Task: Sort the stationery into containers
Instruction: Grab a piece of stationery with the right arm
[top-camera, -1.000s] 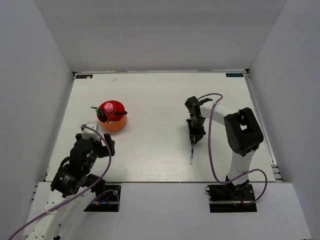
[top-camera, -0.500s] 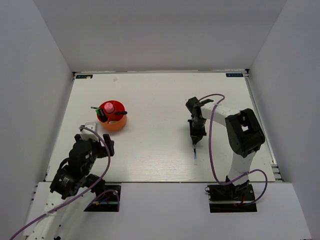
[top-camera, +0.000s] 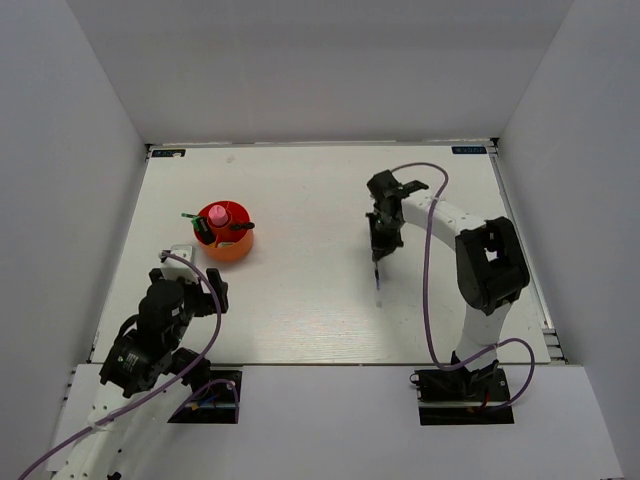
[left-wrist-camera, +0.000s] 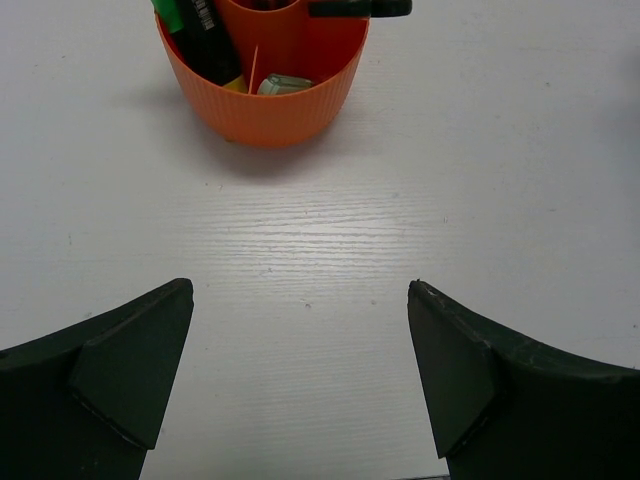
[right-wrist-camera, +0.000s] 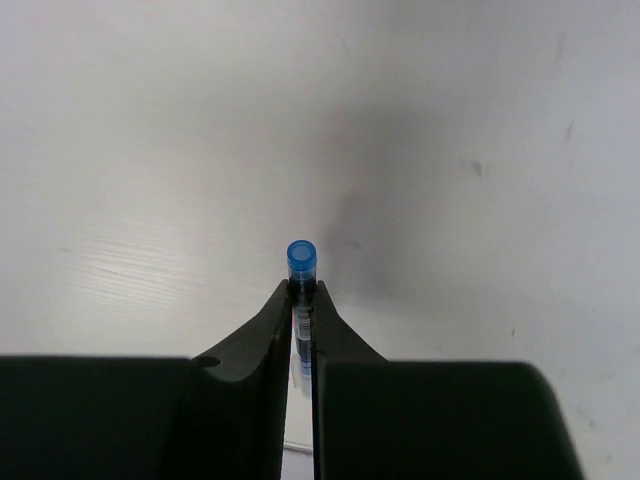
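Observation:
The round red-orange organiser (top-camera: 225, 240) stands at the table's left and holds a pink-capped glue stick (top-camera: 217, 214), black highlighters (left-wrist-camera: 205, 25) and black scissors handles (top-camera: 239, 227). It also shows in the left wrist view (left-wrist-camera: 270, 95), with a pale-green cap (left-wrist-camera: 283, 85) inside. My right gripper (top-camera: 378, 252) is shut on a thin blue-ended pen (right-wrist-camera: 301, 262), held above the table right of centre, its tip hanging down (top-camera: 378, 284). My left gripper (left-wrist-camera: 300, 370) is open and empty, on the near side of the organiser.
White walls enclose the table (top-camera: 320, 200) on three sides. A purple cable (top-camera: 425, 280) loops beside the right arm. A small white block (top-camera: 182, 250) sits near the left arm.
My right gripper has lifted the pen off the table and moved it back and slightly left. The left arm has barely moved.

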